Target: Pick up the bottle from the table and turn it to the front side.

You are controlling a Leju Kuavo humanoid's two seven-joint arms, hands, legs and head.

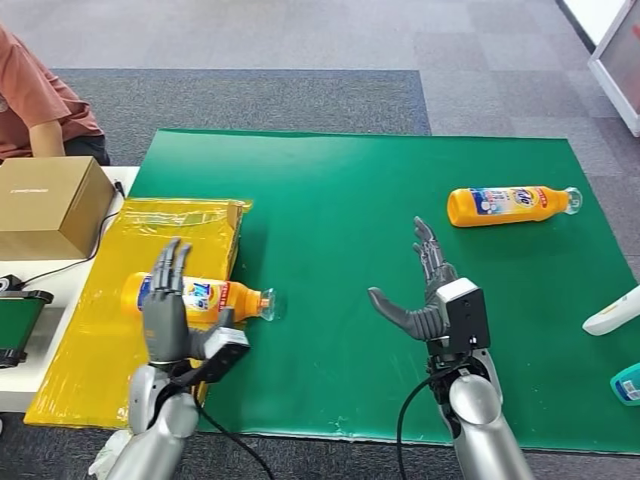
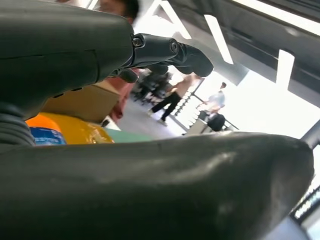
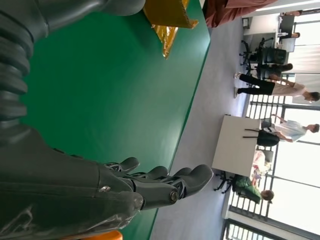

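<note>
Bottle (image 1: pixel 200 298), orange, lying on its side just beyond left hand (image 1: pixel 167 305), partly hidden behind spread fingers (image 1: pixel 175 262), cap end pointing toward right hand (image 1: pixel 423 290). Resting on yellow-wrapped box (image 1: pixel 90 340), cap end out over green desk (image 1: pixel 355 200). Left hand open, raised, holding nothing. Right hand open too, thumb out, empty, above bare green. Two orange bottles counted: second bottle (image 1: pixel 513 205) far beyond right hand, well apart.
</note>
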